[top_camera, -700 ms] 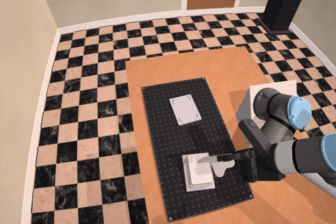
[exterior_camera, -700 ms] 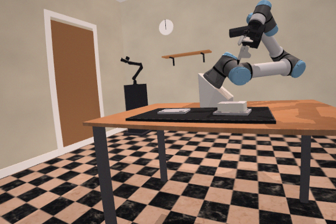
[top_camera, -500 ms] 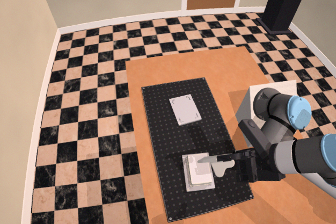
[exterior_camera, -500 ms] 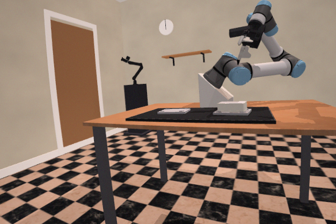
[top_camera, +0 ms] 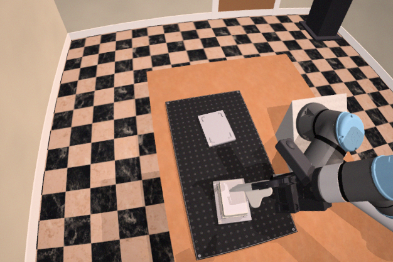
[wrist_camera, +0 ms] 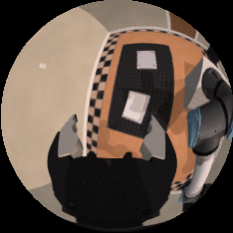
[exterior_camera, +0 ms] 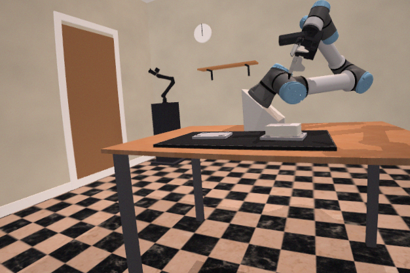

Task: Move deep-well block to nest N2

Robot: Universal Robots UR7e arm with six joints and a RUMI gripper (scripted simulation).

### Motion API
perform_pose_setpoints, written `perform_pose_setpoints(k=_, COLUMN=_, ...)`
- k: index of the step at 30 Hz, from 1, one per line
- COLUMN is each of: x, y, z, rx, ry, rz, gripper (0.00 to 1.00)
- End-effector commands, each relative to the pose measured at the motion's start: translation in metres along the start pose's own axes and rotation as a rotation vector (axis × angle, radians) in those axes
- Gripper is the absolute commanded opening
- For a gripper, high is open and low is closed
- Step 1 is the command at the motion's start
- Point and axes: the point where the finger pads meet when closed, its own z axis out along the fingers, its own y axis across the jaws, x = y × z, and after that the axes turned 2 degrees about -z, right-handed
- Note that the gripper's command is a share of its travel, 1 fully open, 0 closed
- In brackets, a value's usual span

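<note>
One arm (exterior_camera: 327,81), grey with blue joint caps, mounted on a white wedge base (exterior_camera: 251,114) at the far edge of an orange table (exterior_camera: 364,137); folded high, wrist at the upper right of the exterior view. One gripper (top_camera: 250,190), black body with two grey fingers, jaws spread fully wide and holding nothing; well above the table, and in the top view overlapping the block's right side. One black perforated mat (top_camera: 190,163), lower centre of the top view. One block (top_camera: 233,206), white, seated on nest N1 (top_camera: 235,219) in the lower part of the mat; in the exterior view it stands as a low box (exterior_camera: 283,129) right of centre. Its cut corner and wells are too small to make out. One nest N2 (top_camera: 216,128), a flat white plate with dark corner locators, at the centre of the top view, well apart from N1; any A1 marking on it is too small to read. Room items: brown door (exterior_camera: 91,97) at left, black pedestal (exterior_camera: 165,117) carrying a small dark arm (exterior_camera: 164,82), wall shelf (exterior_camera: 228,65), round clock (exterior_camera: 202,33) with no readable numerals, checkered floor (exterior_camera: 264,223). No legible writing, brand or label appears in any view.
</note>
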Motion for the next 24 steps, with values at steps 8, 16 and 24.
perform_pose_setpoints(k=8, x=0.002, y=-0.003, z=0.016, rx=-0.046, ry=-0.061, rz=-0.343, gripper=1.0)
perform_pose_setpoints(k=16, x=0.001, y=-0.003, z=0.03, rx=-0.062, ry=-0.103, rz=-0.538, gripper=1.0)
perform_pose_setpoints(k=24, x=-0.001, y=-0.002, z=0.043, rx=-0.073, ry=-0.165, rz=-0.797, gripper=1.0)
